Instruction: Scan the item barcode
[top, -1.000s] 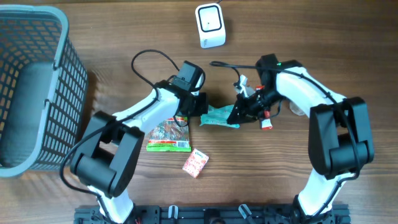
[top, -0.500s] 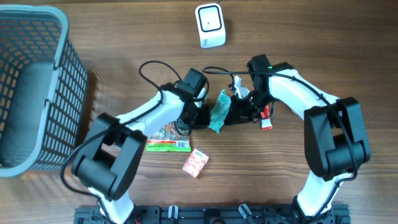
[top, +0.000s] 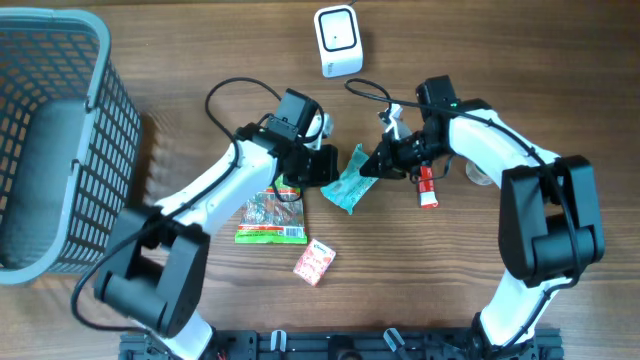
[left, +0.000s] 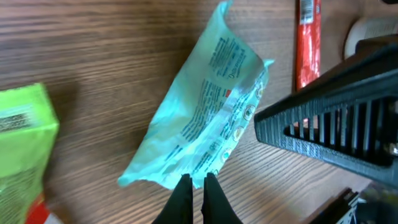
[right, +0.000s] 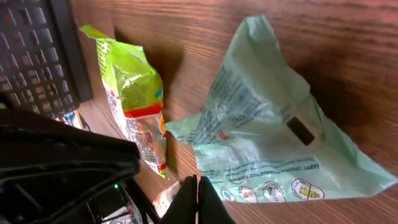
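Risks first, big to small. Two black-and-white robot arms standing close together a little robot-side of the white boxy barcode scanner (top: 338, 40): near enough to clash wrist against wrist on any swing toward it. Between them, robot-side of the scanner and almost straight in front of it, the crinkled teal plastic pouch (top: 350, 183), lying slack and askew on the brown wooden table (top: 520, 60), printed text upward. Left gripper (left: 194, 185) pinched fully together, tips at the pouch's near edge; right gripper (right: 197, 185) likewise pinched together at the sealed edge opposite. Real grip or mere touch: cannot tell. Hence the likely failures: slipping out of so thin an edge pinch on lifting, sagging limp and creasing the code, or reaching the scanner wrong side up, with no barcode readable here beyond a small dark patch (right: 300, 130) among the print. Counted, large to small: one grey plastic mesh basket (top: 50, 150) far left of the scanner; two arms; one teal pouch; one green foil snack packet (top: 270, 218) robot-side and left of the scanner; one scanner; one red tube-like stick (top: 427, 187) robot-side and right of it; one small red-and-white packet (top: 314, 262) farthest robot-side; one pale round thing (top: 478, 175) right of the stick, half hidden, unidentifiable.
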